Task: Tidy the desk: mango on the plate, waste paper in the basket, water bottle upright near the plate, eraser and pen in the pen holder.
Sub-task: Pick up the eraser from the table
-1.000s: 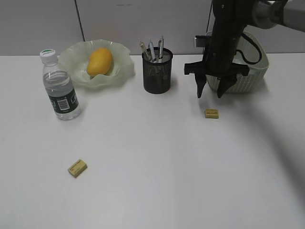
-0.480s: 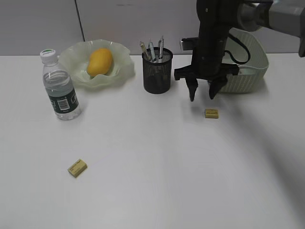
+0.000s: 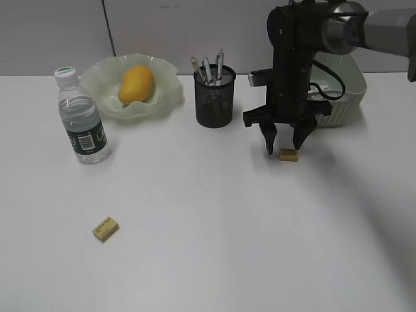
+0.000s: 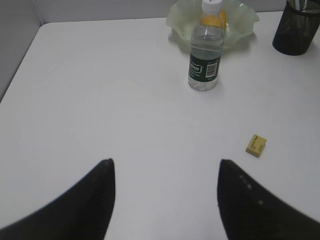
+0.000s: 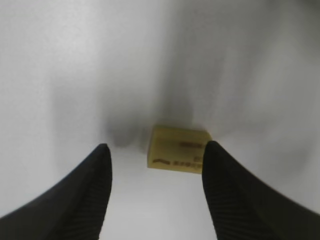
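place: probably office | cues: white desk (image 3: 214, 260), grey partition panels (image 3: 52, 32), mesh pen holder (image 3: 214, 97) with 3 pens (image 3: 208, 67)

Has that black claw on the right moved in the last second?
Yes. The right end effector has dropped toward the eraser and shifted slightly left, away from the basket.

Right hand (image 3: 285, 145) open, poised over yellow eraser (image 3: 288, 155) on white counter (image 3: 227, 227). Mango (image 3: 136, 84) in plate (image 3: 104, 78); water bottle (image 3: 80, 117) upright; second eraser (image 3: 105, 229) front left.
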Controlling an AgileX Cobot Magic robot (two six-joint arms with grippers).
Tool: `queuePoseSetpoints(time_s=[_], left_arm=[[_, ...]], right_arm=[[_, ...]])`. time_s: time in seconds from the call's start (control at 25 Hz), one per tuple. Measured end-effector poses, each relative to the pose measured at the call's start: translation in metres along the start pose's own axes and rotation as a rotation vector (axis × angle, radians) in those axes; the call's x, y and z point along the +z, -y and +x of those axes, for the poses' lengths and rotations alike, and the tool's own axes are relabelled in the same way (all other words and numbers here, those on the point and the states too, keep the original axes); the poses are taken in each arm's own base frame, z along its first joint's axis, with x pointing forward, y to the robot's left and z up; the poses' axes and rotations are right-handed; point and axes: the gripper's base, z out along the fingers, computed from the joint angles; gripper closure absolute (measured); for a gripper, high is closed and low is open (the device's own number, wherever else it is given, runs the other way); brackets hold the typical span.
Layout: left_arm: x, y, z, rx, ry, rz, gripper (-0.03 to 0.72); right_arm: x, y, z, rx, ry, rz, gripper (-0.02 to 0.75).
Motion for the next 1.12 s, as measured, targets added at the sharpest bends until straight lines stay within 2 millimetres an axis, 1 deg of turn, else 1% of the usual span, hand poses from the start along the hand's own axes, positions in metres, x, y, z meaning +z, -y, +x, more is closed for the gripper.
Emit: queuePoseSetpoints(time_s=[0.88, 1.12], left_arm=[[0.0, -0.0002, 0.0, 0.001, 0.0, -0.002, 0.2], [0.0, -0.0002, 0.0, 0.001, 0.0, -0.002, 0.2]], right_arm=[[0.0006, 0.0029, 0.0003, -0.03, 0.002, 0.031, 0.279], [0.004, 0.0029, 0.0003, -0.036, -0.005, 0.034, 0.279]])
